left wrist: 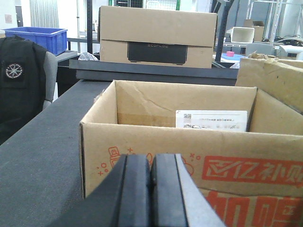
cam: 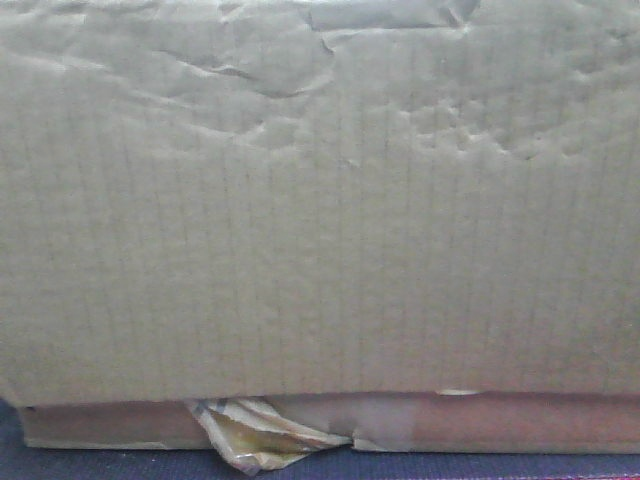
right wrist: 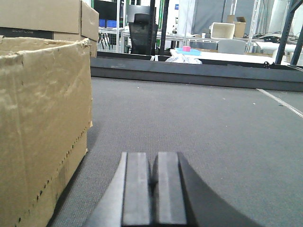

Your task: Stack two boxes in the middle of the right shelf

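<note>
A worn brown cardboard box [cam: 320, 210] fills the front view, with torn tape [cam: 250, 430] at its lower edge. In the left wrist view an open-topped box with red print [left wrist: 189, 156] stands right in front of my left gripper [left wrist: 151, 163], which is shut and empty. A second plain box [left wrist: 272, 82] shows at its right. In the right wrist view my right gripper [right wrist: 154, 163] is shut and empty, low over the grey surface [right wrist: 213, 123], with a plain cardboard box [right wrist: 42, 118] to its left.
A closed box with a black label [left wrist: 156, 38] stands on a dark shelf edge [left wrist: 151, 73] behind. A blue bin [left wrist: 40, 38] and a black jacket on a chair [left wrist: 21, 85] are at the left. A dark rail [right wrist: 199, 75] borders the surface's far side.
</note>
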Controlling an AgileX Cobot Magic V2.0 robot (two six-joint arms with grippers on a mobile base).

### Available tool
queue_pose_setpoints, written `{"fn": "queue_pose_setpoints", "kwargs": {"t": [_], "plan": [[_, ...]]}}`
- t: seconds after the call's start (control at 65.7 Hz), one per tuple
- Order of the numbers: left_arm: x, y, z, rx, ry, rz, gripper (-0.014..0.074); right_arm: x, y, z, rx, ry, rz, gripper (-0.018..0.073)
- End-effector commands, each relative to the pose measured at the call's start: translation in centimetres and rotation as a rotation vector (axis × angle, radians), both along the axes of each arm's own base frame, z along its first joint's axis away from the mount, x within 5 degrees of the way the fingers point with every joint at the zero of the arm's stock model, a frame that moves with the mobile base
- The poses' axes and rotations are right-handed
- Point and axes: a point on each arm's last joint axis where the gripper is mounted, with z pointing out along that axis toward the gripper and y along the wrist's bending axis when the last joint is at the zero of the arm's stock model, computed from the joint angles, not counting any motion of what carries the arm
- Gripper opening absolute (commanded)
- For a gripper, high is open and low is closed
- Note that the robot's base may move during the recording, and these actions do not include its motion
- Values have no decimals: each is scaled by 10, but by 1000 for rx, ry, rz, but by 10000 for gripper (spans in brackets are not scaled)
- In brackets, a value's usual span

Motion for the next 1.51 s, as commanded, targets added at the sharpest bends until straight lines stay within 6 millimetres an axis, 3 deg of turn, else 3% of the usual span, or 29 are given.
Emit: {"fn": "queue_pose_setpoints", "kwargs": {"t": [0.0,0.761,0.898,1.05,1.156,1.293,1.491], "plan": [[-1,0,3,-6,-27,-6,-91,0,0,1,0,-16,-3,-162],[-1,0,3,-6,-15,-6,-91,0,0,1,0,-16,-3,-162],[-9,-1,36,4,-6,-12,-91,0,0,1,0,-16,-3,-162],[-17,-1,85,29,54,-11,-91,0,0,1,0,-16,-3,-162],[-10,-1,113,36,171,-12,-91,0,0,1,0,-16,-3,-162],[16,-1,139,35,382,-18,-91,0,0,1,0,-16,-3,-162],[65,-2,150,13,567,-34,-91,0,0,1,0,-16,-3,-162]]}}
